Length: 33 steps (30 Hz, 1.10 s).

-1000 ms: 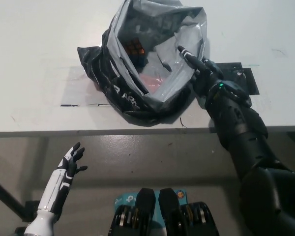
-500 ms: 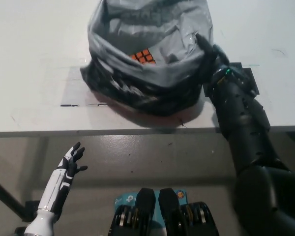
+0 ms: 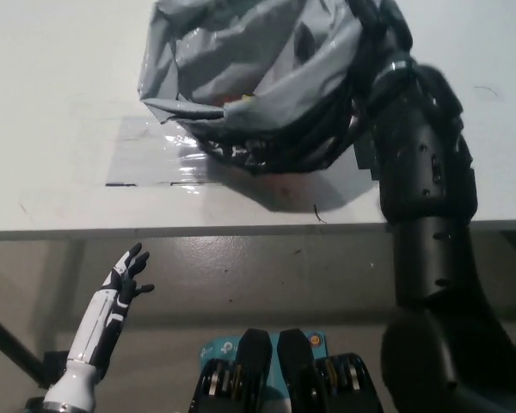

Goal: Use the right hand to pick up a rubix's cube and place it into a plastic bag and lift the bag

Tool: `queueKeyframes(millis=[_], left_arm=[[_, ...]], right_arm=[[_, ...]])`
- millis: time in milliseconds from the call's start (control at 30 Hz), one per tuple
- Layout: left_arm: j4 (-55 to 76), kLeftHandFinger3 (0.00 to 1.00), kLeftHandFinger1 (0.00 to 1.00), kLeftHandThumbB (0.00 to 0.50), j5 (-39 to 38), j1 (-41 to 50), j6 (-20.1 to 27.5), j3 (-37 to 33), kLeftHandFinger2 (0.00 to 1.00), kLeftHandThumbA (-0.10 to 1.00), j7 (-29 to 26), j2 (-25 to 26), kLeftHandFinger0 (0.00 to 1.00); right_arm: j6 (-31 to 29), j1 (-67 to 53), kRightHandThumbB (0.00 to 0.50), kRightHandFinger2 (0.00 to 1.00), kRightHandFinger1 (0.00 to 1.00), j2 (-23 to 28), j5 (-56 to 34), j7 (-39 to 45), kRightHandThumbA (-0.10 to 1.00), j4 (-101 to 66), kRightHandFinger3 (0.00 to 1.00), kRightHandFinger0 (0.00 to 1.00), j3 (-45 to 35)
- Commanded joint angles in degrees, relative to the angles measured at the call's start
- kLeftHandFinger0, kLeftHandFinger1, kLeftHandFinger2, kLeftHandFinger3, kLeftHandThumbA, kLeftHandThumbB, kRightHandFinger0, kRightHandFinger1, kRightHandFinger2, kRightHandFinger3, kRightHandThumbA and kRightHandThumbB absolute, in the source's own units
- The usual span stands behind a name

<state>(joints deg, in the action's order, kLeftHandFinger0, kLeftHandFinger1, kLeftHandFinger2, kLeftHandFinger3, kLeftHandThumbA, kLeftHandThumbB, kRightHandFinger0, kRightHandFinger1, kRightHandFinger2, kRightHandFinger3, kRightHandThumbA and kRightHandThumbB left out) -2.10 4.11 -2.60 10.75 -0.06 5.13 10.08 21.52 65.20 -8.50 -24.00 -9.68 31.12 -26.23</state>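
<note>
Change: the crumpled grey-and-black plastic bag [image 3: 258, 77] sits higher in frame than 1 s ago, its bottom peeling up off the white table [image 3: 60, 112]; a shadow shows beneath it.
Meaning: the lift looks underway, the last step of the task.
Cube: the multicoloured Rubik's cube showed orange inside the bag mouth 0.5 s ago; now only a faint orange glimpse, mostly hidden by folds, so likely still inside.
Right hand: the black right hand [image 3: 387, 43] is at the bag's right rim, apparently clamped on it; fingers hidden.
Left hand: the white left hand [image 3: 125, 280] rests low below the table edge, fingers spread, holding nothing.
Edges: the bag hangs just behind the table's front edge.
Room: bare table to the left and right; nothing blocks upward travel.
</note>
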Motion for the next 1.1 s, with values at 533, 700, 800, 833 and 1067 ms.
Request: queueKeyframes(millis=[533, 700, 800, 833, 1067], left_arm=[[2.0, 1.00, 1.00, 0.174, -0.6, -1.3, -0.1, 0.2, 1.00, 1.00, 0.0, 0.1, 0.86], [2.0, 1.00, 1.00, 0.187, -0.6, -1.2, 0.0, 0.1, 1.00, 1.00, 0.1, 0.1, 0.85], [2.0, 1.00, 1.00, 0.188, -0.7, -1.1, 0.0, 0.0, 1.00, 1.00, 0.3, 0.1, 0.86], [2.0, 1.00, 1.00, 0.189, -0.8, -1.1, 0.1, -0.1, 1.00, 1.00, 0.3, 0.1, 0.86], [2.3, 1.00, 1.00, 0.164, -0.9, -1.0, 0.2, -0.2, 1.00, 1.00, 0.6, 0.2, 0.87]], right_arm=[[3.7, 32.4, 0.047, 0.73, 0.30, 4.3, -10.5, -4.4, -0.10, 6.6, 1.00, 0.00, -5.3], [3.8, 30.6, 0.037, 0.71, 0.31, 4.4, -10.0, -3.5, -0.10, 5.6, 1.00, 0.00, -4.6], [4.0, 28.9, 0.033, 0.70, 0.31, 4.2, -9.8, -3.7, -0.10, 5.6, 1.00, 0.00, -4.3], [3.7, 28.3, 0.038, 0.71, 0.31, 4.0, -9.9, -4.1, -0.10, 5.9, 1.00, 0.00, -4.5], [-1.5, 22.7, 0.047, 0.73, 0.25, 3.6, -8.5, -2.2, -0.10, 11.8, 1.00, 0.00, -3.8]])
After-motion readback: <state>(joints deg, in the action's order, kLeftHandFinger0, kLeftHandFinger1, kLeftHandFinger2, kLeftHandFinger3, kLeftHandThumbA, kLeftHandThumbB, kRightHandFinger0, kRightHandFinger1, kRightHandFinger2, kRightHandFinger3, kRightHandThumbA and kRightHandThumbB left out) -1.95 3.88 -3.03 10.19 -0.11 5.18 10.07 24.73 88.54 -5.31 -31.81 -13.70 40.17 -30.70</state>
